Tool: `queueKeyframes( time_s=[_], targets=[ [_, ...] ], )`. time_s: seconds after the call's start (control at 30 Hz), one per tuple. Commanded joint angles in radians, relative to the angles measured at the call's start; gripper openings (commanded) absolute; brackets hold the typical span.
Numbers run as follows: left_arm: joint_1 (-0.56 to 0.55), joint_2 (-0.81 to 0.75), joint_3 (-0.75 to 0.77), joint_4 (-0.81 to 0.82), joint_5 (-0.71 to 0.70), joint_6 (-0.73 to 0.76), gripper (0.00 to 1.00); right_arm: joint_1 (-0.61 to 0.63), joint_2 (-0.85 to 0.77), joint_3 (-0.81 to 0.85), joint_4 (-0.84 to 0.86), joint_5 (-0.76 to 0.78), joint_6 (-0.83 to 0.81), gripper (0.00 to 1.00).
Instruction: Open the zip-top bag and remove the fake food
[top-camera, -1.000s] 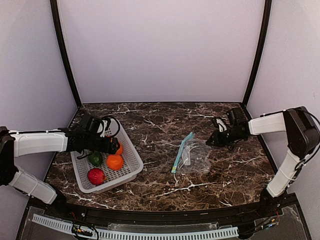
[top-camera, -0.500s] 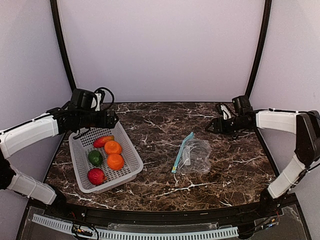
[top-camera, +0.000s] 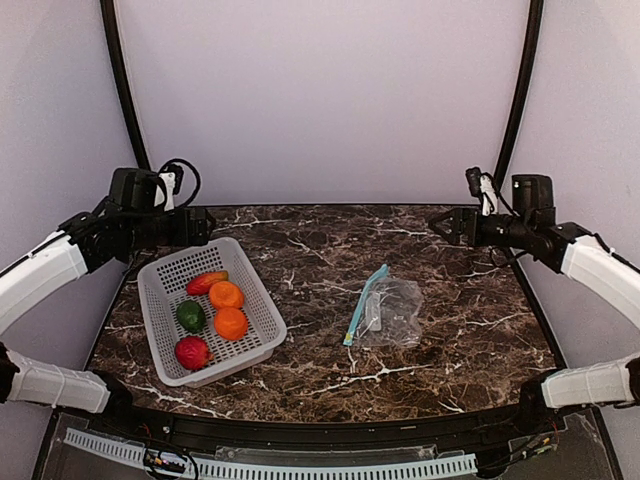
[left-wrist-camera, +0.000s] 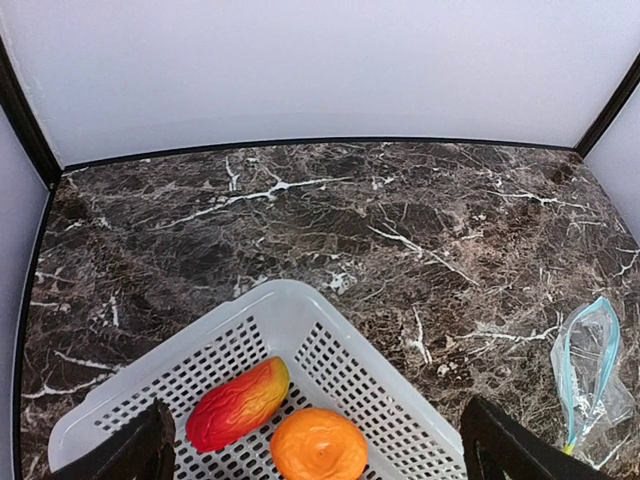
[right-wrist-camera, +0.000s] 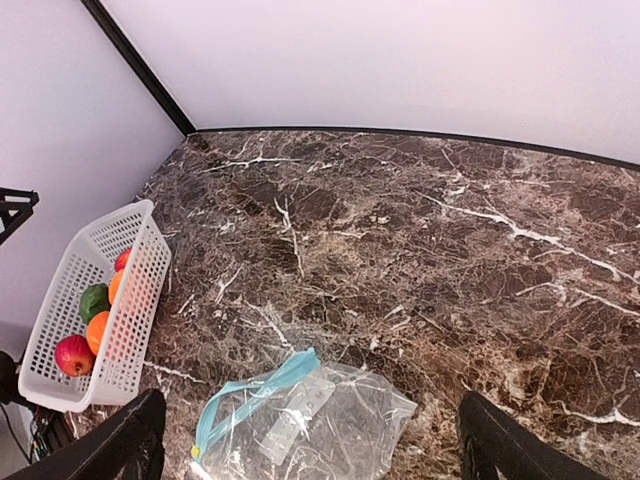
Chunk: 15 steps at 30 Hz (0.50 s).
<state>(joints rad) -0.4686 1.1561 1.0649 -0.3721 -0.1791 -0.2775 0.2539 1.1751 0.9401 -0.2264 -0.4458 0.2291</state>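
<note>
Both arms have pulled up and back compared to a second ago: the left gripper (top-camera: 200, 227) was down in the white basket (top-camera: 256, 285) and now hangs above and just behind the basket's far-left corner. The right gripper (top-camera: 443, 224) has lifted off toward the back, way over on the far side from the basket. Each arm reaches in from its side, with its gripper pointing toward the middle of the marble table (top-camera: 320, 250).

Both are released. The left wrist view shows its fingers (left-wrist-camera: 135, 455) spread wide with nothing between them, and it's the same for the right one's fingers (right-wrist-camera: 135, 440).

All the fake food sits in the basket: the elongated red-orange piece (top-camera: 206, 282) at the far end, two oranges (top-camera: 226, 294) (top-camera: 231, 323) along the right side, the dark green piece (top-camera: 191, 316) left of them, and the round red one (top-camera: 192, 352) nearest the arm bases.

The zip-top bag (top-camera: 390, 312) lies flat and crinkled on the table, well apart to the right of the basket. Its teal zip strip (top-camera: 364, 303) is on the edge facing the basket. Nothing touches or covers it.
</note>
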Motion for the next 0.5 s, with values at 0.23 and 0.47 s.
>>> queueKeyframes(
  time_s=[0.23,0.47],
  targets=[
    [0.005,-0.267,-0.259,-0.007,-0.136,-0.091,0.99,-0.006,-0.427,-0.357,0.070,0.117,0.069,0.99],
    [0.005,-0.313,-0.307,-0.027,-0.193,-0.129,0.99,-0.007,-0.557,-0.405,0.051,0.152,0.089,0.99]
  ],
)
